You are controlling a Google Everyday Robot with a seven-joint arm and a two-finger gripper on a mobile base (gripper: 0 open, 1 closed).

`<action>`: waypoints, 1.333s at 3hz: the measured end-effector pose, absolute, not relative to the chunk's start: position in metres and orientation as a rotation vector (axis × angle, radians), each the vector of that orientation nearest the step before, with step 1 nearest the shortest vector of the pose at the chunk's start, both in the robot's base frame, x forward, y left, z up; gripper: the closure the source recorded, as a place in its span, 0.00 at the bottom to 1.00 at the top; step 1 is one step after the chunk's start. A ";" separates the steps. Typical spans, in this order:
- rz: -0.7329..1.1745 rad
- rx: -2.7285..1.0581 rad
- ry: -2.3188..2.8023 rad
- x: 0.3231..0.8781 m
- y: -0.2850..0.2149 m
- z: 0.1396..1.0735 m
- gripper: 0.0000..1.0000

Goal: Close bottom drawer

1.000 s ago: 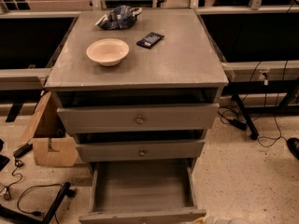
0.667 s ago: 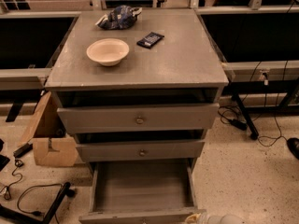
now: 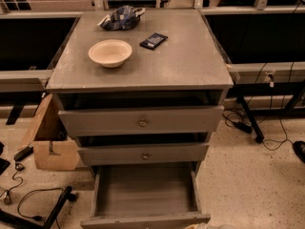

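The grey cabinet [image 3: 190,61] has three drawers. The bottom drawer [image 3: 145,190] is pulled far out toward me, and its plain grey inside is bare. Its front panel [image 3: 143,222] lies along the bottom edge of the camera view, with the knob out of view. Only a pale part of my gripper [image 3: 212,226] shows, at the bottom edge just below the drawer's front right corner, close to the front panel.
The top drawer [image 3: 142,122] and middle drawer [image 3: 144,154] stand slightly ajar. On the cabinet top are a white bowl [image 3: 110,52], a black device [image 3: 153,40] and a blue bag [image 3: 120,18]. A cardboard box [image 3: 50,137] and cables [image 3: 33,199] lie on the floor at left. A table leg [image 3: 248,120] stands at right.
A pale part of the gripper has shifted a little at the bottom edge below the drawer's front right corner. The drawer has not visibly moved.
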State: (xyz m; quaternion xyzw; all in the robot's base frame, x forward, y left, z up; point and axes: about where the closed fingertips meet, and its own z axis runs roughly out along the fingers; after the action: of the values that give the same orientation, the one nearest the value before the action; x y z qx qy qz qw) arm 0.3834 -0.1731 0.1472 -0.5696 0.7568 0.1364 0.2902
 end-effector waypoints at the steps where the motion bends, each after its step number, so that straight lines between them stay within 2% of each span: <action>1: 0.413 -1.491 1.989 0.378 -0.156 0.101 1.00; 3: 0.485 -1.561 1.824 0.420 -0.113 0.062 1.00; 4: 0.488 -1.581 1.802 0.430 -0.108 0.062 1.00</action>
State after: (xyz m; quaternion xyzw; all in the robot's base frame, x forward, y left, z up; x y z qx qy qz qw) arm 0.4296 -0.1080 0.0620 -0.6075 0.6924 0.1877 0.3408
